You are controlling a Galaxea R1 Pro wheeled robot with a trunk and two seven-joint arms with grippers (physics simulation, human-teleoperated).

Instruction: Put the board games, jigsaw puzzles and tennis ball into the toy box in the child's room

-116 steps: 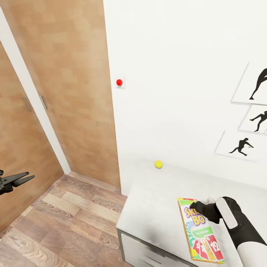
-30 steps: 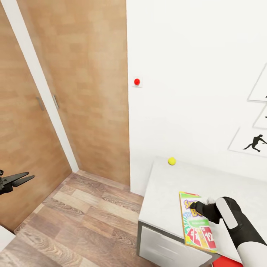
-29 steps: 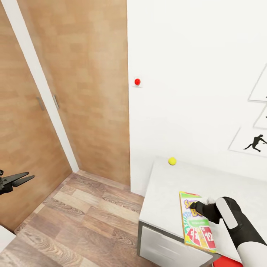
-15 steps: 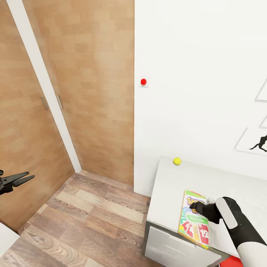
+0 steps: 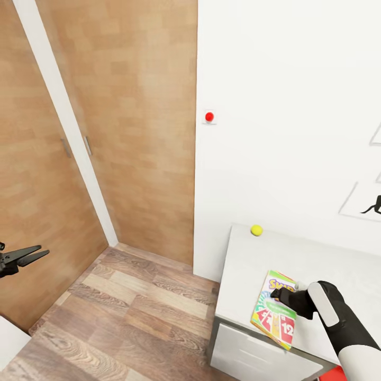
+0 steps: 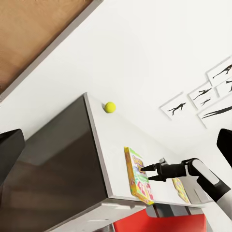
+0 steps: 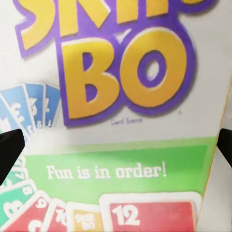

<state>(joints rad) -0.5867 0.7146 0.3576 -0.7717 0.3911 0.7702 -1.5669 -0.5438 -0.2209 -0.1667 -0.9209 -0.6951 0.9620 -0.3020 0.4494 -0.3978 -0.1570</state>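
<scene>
The green-white SKIP-BO board game [image 5: 274, 311] lies at the front left corner of the light grey table [image 5: 248, 270], with one corner past the front edge. My right gripper [image 5: 279, 294] is open, its fingertips against the box lid. The right wrist view shows the SKIP-BO lid [image 7: 116, 96] close up between widely spread fingers. From the left wrist view, the box [image 6: 137, 179] sits under the right gripper [image 6: 146, 173]. The tennis ball [image 5: 256, 229] rests at the table's back left corner by the wall. My left gripper [image 5: 42, 251] hangs open over the floor, far to the left. The toy box is out of view, but a jigsaw puzzle shows on the table beyond my right gripper.
Brown wooden doors [image 5: 121, 121] fill the left, with wood-plank floor [image 5: 127, 312] between them and the table. A red wall knob [image 5: 209, 116] and a silhouette poster [image 5: 368, 205] hang on the white wall. White drawers [image 5: 254, 354] sit under the table.
The camera has swung left, so the table now sits further right in the picture. The SKIP-BO box has turned and slid towards the table's front left corner under my right gripper.
</scene>
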